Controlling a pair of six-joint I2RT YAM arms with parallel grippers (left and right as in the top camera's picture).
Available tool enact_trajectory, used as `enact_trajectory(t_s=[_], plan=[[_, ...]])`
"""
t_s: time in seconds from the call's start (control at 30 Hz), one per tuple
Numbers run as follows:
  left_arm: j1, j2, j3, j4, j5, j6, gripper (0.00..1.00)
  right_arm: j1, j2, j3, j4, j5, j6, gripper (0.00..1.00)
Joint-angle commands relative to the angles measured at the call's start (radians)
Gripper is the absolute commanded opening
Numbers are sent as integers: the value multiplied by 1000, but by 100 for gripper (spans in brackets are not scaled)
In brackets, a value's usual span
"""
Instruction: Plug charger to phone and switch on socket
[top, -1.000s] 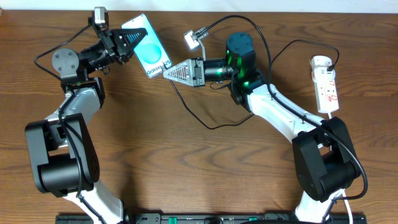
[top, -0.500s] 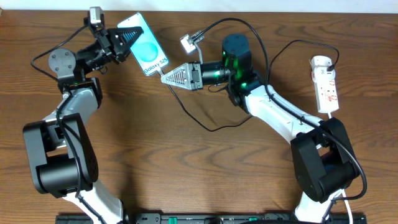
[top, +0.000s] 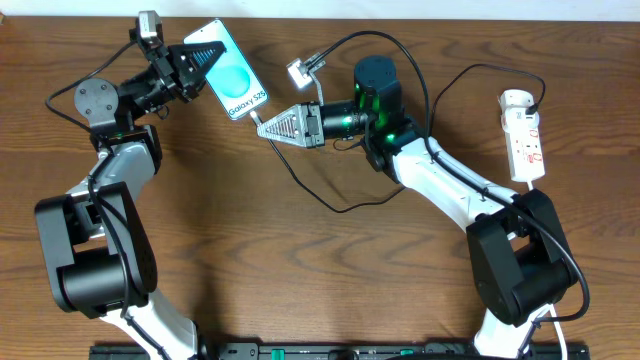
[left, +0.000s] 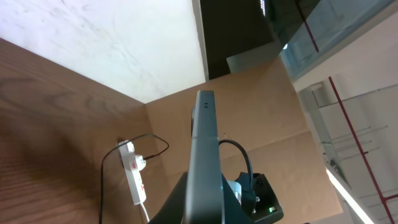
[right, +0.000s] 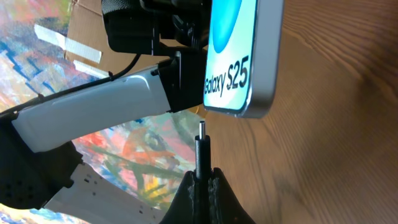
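The phone (top: 234, 72) with its turquoise screen is held off the table at the back left by my left gripper (top: 203, 62), which is shut on its far end. In the left wrist view the phone (left: 206, 155) shows edge-on between the jaws. My right gripper (top: 266, 124) is shut on the charger connector (right: 201, 149). The silver tip points at the phone's bottom edge (right: 239, 68) with a small gap. The black charger cable (top: 330, 195) loops over the table. The white socket strip (top: 524, 135) lies at the far right and also shows in the left wrist view (left: 133, 180).
A white plug sits in the socket's far end (top: 533, 103). A thick white cord runs from the socket toward the right arm's base (top: 515, 270). The left arm's base (top: 95, 250) stands at the front left. The table's back edge (top: 300, 12) is close behind the phone.
The left gripper has drawn the phone a little left and toward the back. The right gripper with the connector has followed to the left, staying just below the phone's lower end.
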Motion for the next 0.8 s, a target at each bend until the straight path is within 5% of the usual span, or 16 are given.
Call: enact_trajectory(t_s=[0.0, 0.77], plan=[[3, -2, 13, 8, -23, -5, 7, 4, -3, 13, -13, -6, -15, 1], [3, -2, 13, 8, -25, -5, 7, 4, -3, 13, -18, 21, 71, 1]])
